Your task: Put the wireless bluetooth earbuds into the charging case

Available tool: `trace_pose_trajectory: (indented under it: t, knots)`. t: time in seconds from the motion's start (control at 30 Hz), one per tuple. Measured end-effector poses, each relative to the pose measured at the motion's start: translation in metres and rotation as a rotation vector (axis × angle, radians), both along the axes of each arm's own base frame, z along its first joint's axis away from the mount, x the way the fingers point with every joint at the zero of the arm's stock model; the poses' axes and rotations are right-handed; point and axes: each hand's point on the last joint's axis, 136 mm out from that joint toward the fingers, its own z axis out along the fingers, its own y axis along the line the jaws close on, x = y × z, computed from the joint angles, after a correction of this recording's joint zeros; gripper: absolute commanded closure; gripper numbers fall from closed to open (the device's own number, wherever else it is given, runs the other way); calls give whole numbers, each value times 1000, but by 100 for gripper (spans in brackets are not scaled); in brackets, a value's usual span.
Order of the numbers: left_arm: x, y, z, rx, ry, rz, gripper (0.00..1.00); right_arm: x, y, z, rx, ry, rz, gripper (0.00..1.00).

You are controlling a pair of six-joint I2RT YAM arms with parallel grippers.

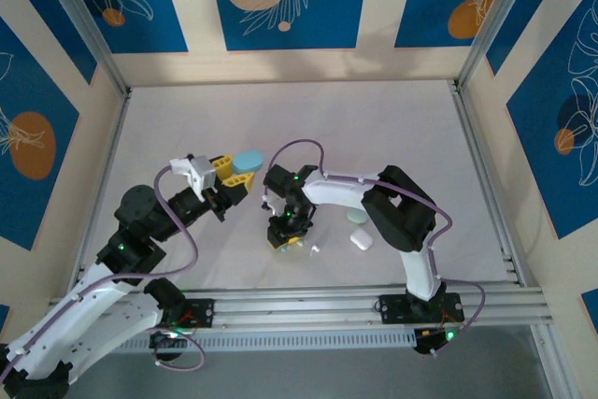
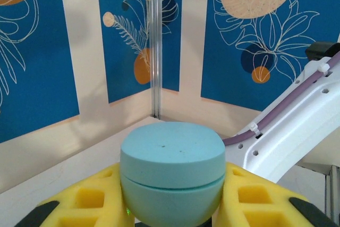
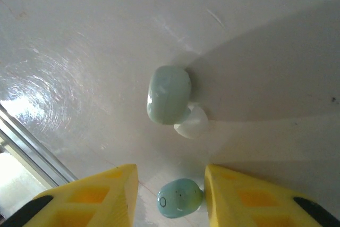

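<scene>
My right jaws point down at the counter (image 3: 79,51), narrowly parted, with a pale blue-green earbud (image 3: 179,199) lying between them. It sits close against one side with a gap on the other, so nothing is gripped yet. I judge the step in hand to be picking up this bud. To do it well, I would nudge sideways until it is centred, stay low so both sides meet its widest part, and close slowly. A glossy bean like this can squirt out.

Just beyond the fingertips (image 3: 122,179) lies a second pale green earbud (image 3: 169,95) with a white piece (image 3: 192,123) touching it. I would lift straight up, clear of both.

Farther off, my left jaws are clamped on the pale blue charging case (image 2: 171,155). Its lid looks closed, so I reckon it needs opening before the bud goes in.
</scene>
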Motion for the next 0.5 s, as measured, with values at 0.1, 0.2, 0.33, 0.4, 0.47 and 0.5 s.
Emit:
trace_pose_trajectory:
  t: [0.1,0.2,0.33,0.4,0.47,0.5]
  knots:
    - [0,0,0,0,0,0,69,-1,-2,-1,-12,1,1,61]
    - [0,0,0,0,-1,0,69,-3,-3,1,-17,4,4,61]
    - [0,0,0,0,0,0,69,-9,-5,2,-28,13,13,61]
    - [0,0,0,-1,-1,0,69,-11,-6,2,-39,10,14,62]
    - [0,0,1,-4,-4,0,69,-11,-7,1,-53,4,13,62]
    - [0,0,2,-5,-5,0,69,-10,-8,1,-59,2,9,62]
